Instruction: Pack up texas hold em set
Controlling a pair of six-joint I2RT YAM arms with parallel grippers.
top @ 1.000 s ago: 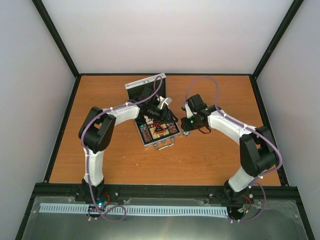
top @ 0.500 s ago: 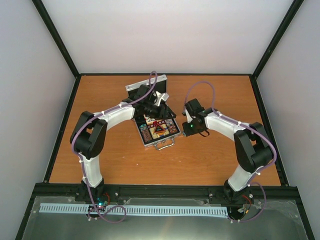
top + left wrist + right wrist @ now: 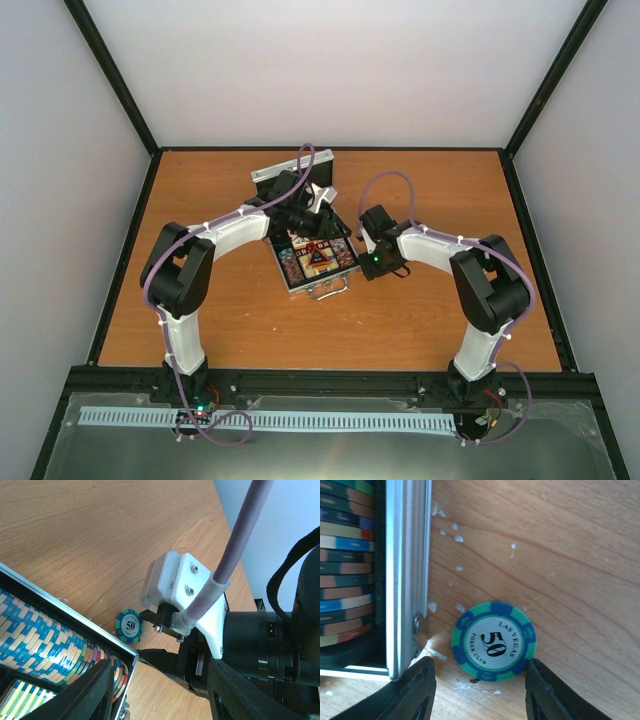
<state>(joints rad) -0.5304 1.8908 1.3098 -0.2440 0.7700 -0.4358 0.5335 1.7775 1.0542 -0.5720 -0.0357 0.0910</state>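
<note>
- Case location: small flat square silver aluminium case (image 3: 282,268) lies open near the middle of the orange-brown wooden worktop (image 3: 220,330), its lid (image 3: 290,172) raised at the far side and its metal handle (image 3: 330,290) facing the arm bases.
- Contents: striped chip rows (image 3: 345,560) stand on edge along the case's sides, packed against the aluminium rim. An orange triangular button (image 3: 320,262) sits in the centre of the case.
- Loose item: one round green-and-blue poker chip (image 3: 494,641) lies flat on the worktop outside the case, just beside its right wall with a narrow strip of bare wood between. Its face reads "50" and "LAS VEGAS POKER CLUB".
- Surface: pale scuff marks (image 3: 457,539) dot the wood around the chip.
- Right pincer (image 3: 480,695): lowered close to the worktop, fingers spread apart with the chip between them. Whether either finger touches the chip cannot be told.
- Left pincer (image 3: 160,700): fingers apart and holding nothing, hovering above the case's right rear corner. Its camera looks across the chip rows to the loose chip and the right arm's wrist.
</note>
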